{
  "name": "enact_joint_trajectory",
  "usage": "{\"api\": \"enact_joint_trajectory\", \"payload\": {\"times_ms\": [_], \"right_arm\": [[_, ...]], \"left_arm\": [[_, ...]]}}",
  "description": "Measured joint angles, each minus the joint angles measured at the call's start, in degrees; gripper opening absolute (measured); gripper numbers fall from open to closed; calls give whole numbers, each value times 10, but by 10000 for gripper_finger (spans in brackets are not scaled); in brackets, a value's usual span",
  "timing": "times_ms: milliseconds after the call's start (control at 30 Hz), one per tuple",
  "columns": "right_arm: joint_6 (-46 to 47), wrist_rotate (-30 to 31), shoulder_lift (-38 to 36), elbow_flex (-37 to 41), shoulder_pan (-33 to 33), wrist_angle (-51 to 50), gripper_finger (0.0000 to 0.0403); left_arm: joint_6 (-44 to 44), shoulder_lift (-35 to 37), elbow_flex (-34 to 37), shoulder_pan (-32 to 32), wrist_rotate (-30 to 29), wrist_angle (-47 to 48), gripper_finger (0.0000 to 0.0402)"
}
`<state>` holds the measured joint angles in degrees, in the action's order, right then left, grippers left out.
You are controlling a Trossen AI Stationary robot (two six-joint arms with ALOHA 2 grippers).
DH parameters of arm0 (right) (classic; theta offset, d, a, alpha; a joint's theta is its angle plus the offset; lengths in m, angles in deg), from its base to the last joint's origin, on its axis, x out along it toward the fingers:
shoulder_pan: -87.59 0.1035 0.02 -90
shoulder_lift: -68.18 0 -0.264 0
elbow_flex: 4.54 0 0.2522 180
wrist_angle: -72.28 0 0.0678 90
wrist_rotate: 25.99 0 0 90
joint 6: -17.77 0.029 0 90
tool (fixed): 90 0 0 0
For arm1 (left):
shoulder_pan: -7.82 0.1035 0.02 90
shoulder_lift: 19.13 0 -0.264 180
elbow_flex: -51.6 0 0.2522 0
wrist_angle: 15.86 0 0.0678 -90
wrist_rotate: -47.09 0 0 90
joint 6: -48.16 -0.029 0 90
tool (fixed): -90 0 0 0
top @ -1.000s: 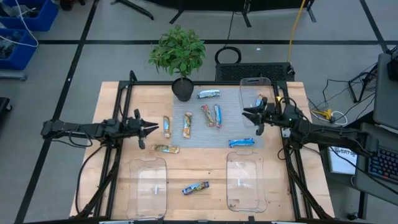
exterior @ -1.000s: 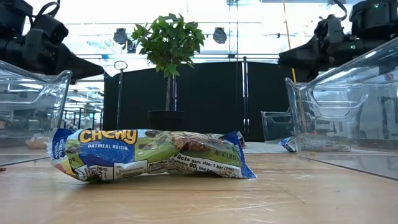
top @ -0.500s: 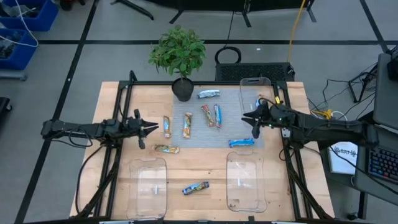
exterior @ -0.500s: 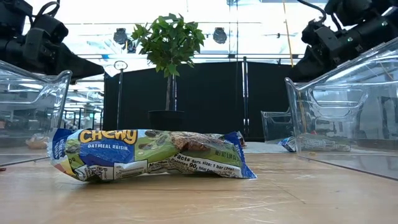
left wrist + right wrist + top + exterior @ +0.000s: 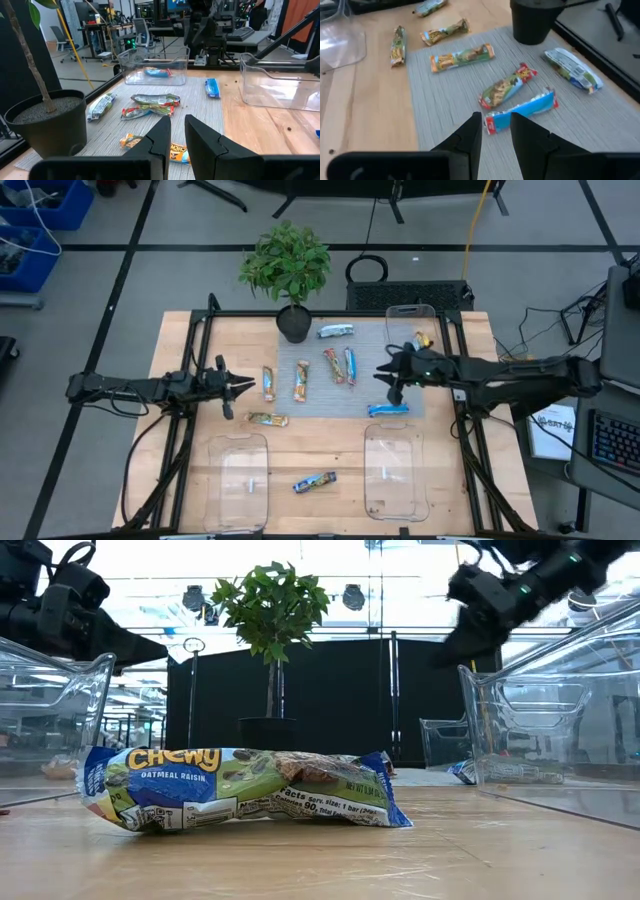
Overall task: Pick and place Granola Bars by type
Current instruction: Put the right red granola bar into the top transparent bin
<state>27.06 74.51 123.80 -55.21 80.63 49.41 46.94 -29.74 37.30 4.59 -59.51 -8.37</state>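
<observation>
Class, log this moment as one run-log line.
right gripper: open, over mat, nothing held | left gripper: open, idle at table's left | bars unsorted

You have a potted plant [image 5: 288, 268] at the table's [image 5: 180, 490] far edge, a grey mat [image 5: 320, 402] before it carrying five granola bars [image 5: 336, 366], two trays [image 5: 237, 480] at the near edge with one bar [image 5: 314, 481] between them, and a third tray [image 5: 411, 319] at the far right corner.

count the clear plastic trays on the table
3. One at the near left, one at the near right, and one at the far right corner, holding a bar; none looks hidden.
</observation>
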Motion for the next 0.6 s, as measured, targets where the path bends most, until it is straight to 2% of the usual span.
{"api": "enact_joint_trajectory", "payload": {"times_ms": [167,433,600], "right_arm": [[-3,1,64,-100,-6,-85,93],[92,4,167,-236,-36,-220,93],[90,45,246,-302,-35,-267,93]], "left_arm": [[0,0,0,0,0,0,63],[3,0,0,0,0,0,63],[16,0,0,0,0,-2,63]]}}
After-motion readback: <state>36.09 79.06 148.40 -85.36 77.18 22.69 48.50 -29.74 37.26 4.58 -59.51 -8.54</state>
